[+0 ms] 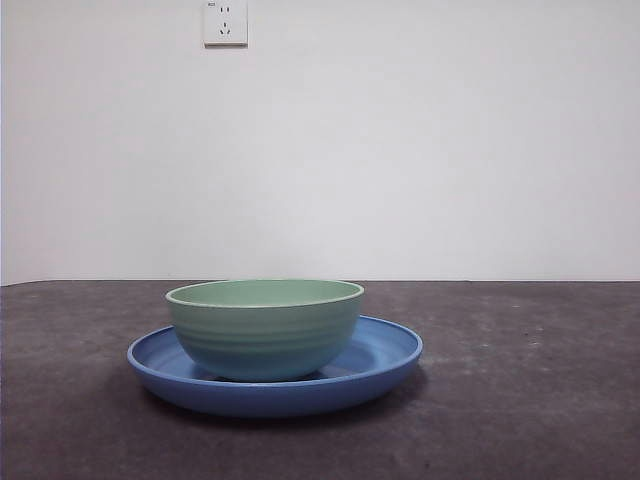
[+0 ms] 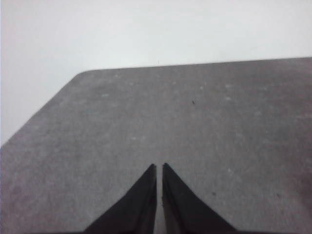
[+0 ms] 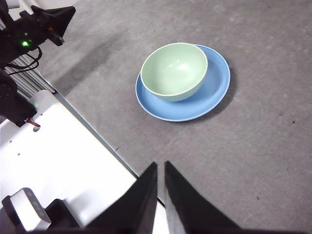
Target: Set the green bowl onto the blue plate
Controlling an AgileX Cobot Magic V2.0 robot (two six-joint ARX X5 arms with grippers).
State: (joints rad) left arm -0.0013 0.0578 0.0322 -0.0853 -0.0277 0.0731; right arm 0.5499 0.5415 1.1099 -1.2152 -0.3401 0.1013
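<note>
The pale green bowl (image 1: 264,328) stands upright inside the blue plate (image 1: 385,352) on the dark grey table, a little off the plate's centre. The right wrist view shows the bowl (image 3: 174,71) on the plate (image 3: 214,90) from high above and well away. My right gripper (image 3: 161,165) is shut and empty, raised over the table's edge. My left gripper (image 2: 159,166) is shut and empty over bare tabletop, with neither bowl nor plate in its view. No gripper shows in the front view.
The other arm (image 3: 34,29) and a white base plate (image 3: 58,161) lie beside the table in the right wrist view. A wall socket (image 1: 225,22) is on the white wall behind. The table's rounded corner (image 2: 83,74) shows in the left wrist view.
</note>
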